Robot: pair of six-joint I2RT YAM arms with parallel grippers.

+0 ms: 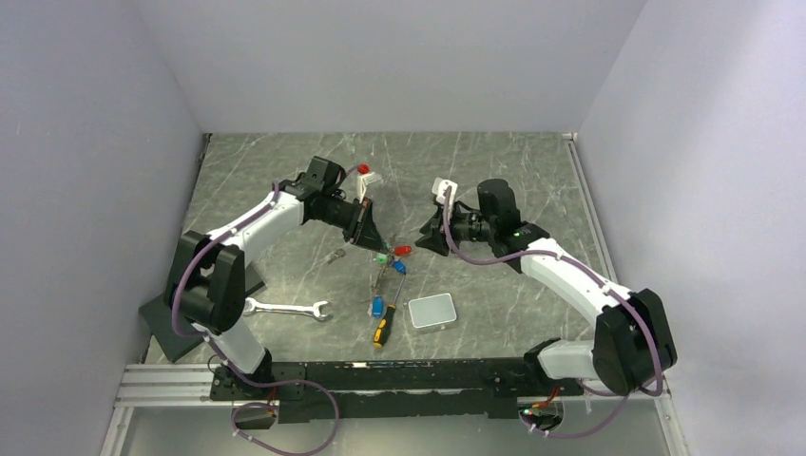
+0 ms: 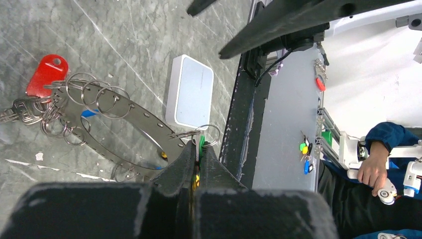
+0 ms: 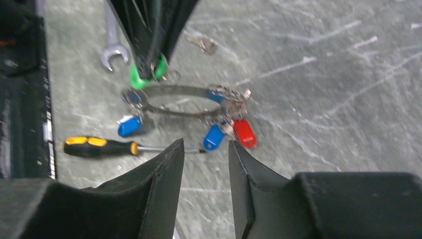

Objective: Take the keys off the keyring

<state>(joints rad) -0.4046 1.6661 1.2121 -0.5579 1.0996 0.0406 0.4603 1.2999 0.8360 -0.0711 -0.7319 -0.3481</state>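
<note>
**A:** Start with the bench (image 1: 285,171). Where does the work sit?

**B:** Mid-bench, between the two arms. The left hand (image 2: 198,149) is clamped tight on the green tag (image 3: 144,75) at the left side of the keyring (image 3: 179,90). The right hand (image 3: 205,149) hangs just right of the ring, its jaws part-way apart and holding nothing.

**A:** And the loose things?

**B:** The grey box (image 1: 432,311), screwdriver (image 1: 384,326) and wrench (image 1: 285,309) lie nearer the arm bases. The keys (image 2: 22,110) bunch at the ring's far end, beside a red tag (image 3: 245,133).

**A:** What might go wrong?

**B:** The left hand grips thin plastic, not the ring itself. A tug from the right hand could slip the tag free, or drag the whole bunch along. The little split rings are also crowded, so the right hand may pinch two keys at once.
</note>
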